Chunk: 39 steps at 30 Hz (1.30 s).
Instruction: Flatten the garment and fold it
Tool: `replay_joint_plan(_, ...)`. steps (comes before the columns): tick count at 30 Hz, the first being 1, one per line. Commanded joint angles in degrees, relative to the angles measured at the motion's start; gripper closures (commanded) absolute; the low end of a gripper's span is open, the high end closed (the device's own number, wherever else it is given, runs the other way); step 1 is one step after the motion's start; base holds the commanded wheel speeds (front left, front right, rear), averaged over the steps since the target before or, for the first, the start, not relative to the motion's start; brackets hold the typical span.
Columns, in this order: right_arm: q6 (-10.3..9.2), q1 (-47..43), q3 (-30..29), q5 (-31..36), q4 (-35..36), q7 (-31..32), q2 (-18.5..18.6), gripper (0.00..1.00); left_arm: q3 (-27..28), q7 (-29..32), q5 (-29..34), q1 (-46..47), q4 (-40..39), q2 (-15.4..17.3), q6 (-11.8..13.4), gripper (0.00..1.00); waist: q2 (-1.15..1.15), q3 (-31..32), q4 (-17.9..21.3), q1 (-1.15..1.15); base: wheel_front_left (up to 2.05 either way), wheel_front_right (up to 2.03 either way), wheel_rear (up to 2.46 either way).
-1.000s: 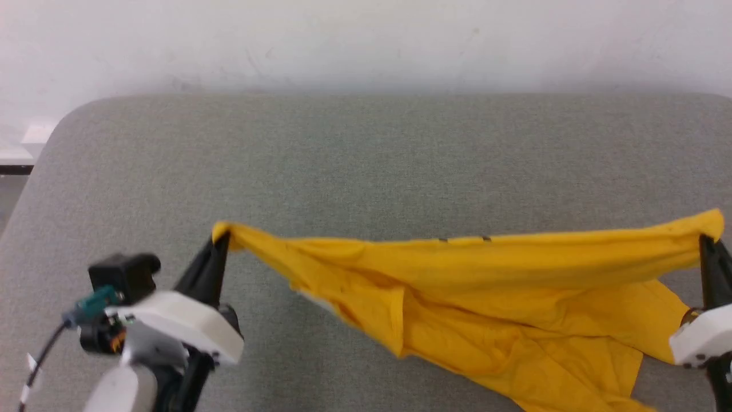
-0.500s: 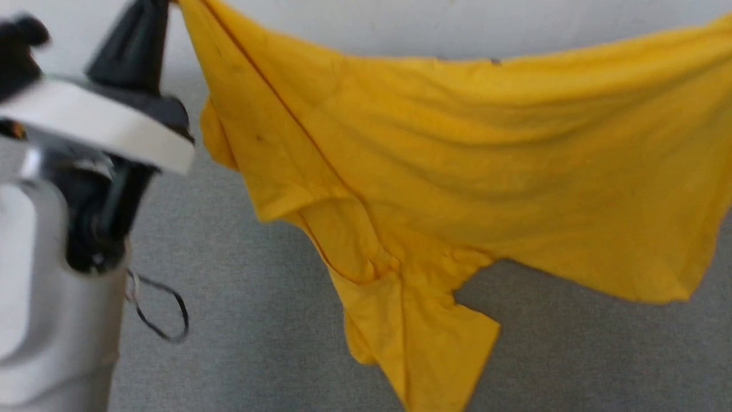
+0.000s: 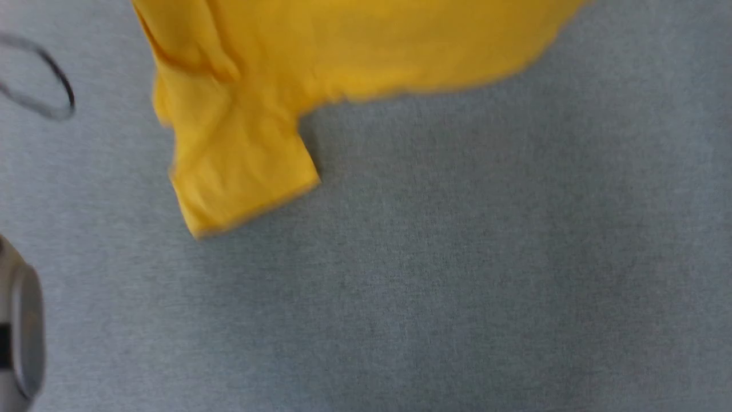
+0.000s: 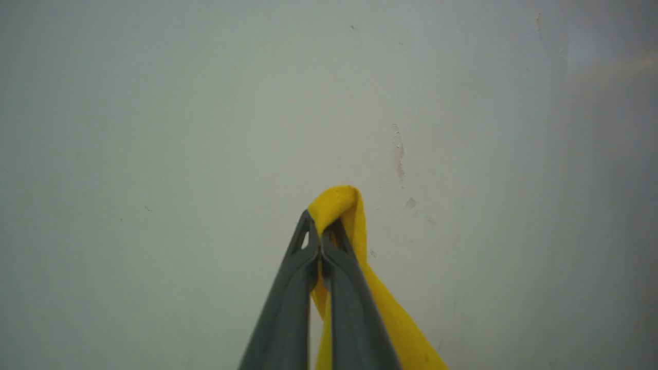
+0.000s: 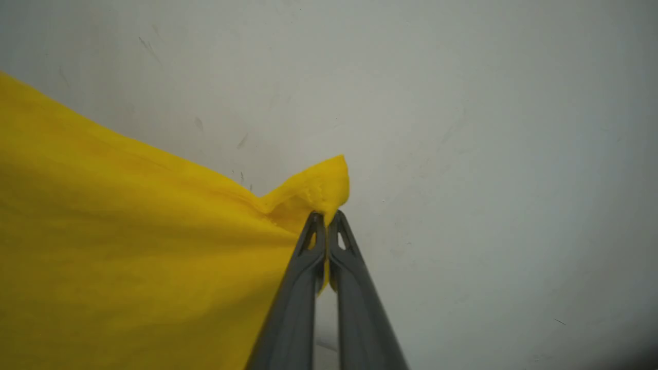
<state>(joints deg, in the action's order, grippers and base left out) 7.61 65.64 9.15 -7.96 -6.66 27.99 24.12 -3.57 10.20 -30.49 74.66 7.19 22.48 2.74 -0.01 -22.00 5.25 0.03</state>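
Before a pale wall [image 4: 154, 103], left gripper [image 4: 320, 231] and right gripper [image 5: 327, 218] pinch the garment [image 5: 128, 231], seemingly above grey surface [image 3: 457, 257].

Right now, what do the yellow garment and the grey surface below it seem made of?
Garment: soft matte knit, likely cotton; it drapes limp and puckers where the right gripper pinches it. Surface: matte grey fabric, finely flecked, perhaps felt or woven upholstery; blur hides the weave.

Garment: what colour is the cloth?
The garment is mustard yellow, no print showing; clearest in the right wrist view.
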Motion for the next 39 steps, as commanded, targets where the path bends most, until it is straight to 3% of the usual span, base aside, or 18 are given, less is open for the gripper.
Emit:
replay_joint_plan(1, -0.12, 3.46, 0.22, 1.37, -2.10, -1.30, -0.71, 1.00, 0.48, -1.65, 1.12, 3.57, 1.70, 0.40, 0.58, 1.00, 0.01, -7.45, 2.78, -0.03, 0.00, 0.00, 0.00)
replay_joint_plan(10, -0.12, 20.69, -6.99, 8.84, -13.38, -12.93, -6.00, 1.00, 3.74, -14.00, 1.66, 20.88, 10.05, -1.39, 1.73, 1.00, 0.01, -12.17, 3.60, -0.03, 0.00, 0.00, 0.00)
replay_joint_plan(16, -0.12, 22.86, -9.52, 11.21, -17.73, -20.98, -7.82, 1.00, 3.15, -17.86, 0.53, 21.81, 13.14, -1.82, -1.93, 1.00, 0.01, -12.32, 2.79, -0.03, 0.00, 0.00, 0.00)
replay_joint_plan(25, -0.12, 8.64, -3.00, 6.26, -28.78, -24.47, -9.61, 1.00, -1.25, -16.11, 2.63, 2.69, 23.66, 1.76, -6.30, 1.00, 0.01, -7.73, 1.00, -0.03, 0.00, 0.00, 0.00)
replay_joint_plan(31, -0.12, -4.37, 2.35, -0.04, -30.46, -23.54, -7.91, 1.00, -6.54, -10.56, 1.89, -14.17, 26.62, 2.08, -8.87, 1.00, 0.01, -2.46, -1.64, -0.03, 0.00, 0.00, 0.00)
replay_joint_plan(39, -0.12, -21.14, 2.84, -7.56, -26.75, -21.13, -5.66, 1.00, -9.35, 0.09, -6.06, -38.50, 18.62, 1.96, -9.82, 1.00, 0.01, 5.84, -4.40, -0.03, 0.00, 0.00, 0.00)
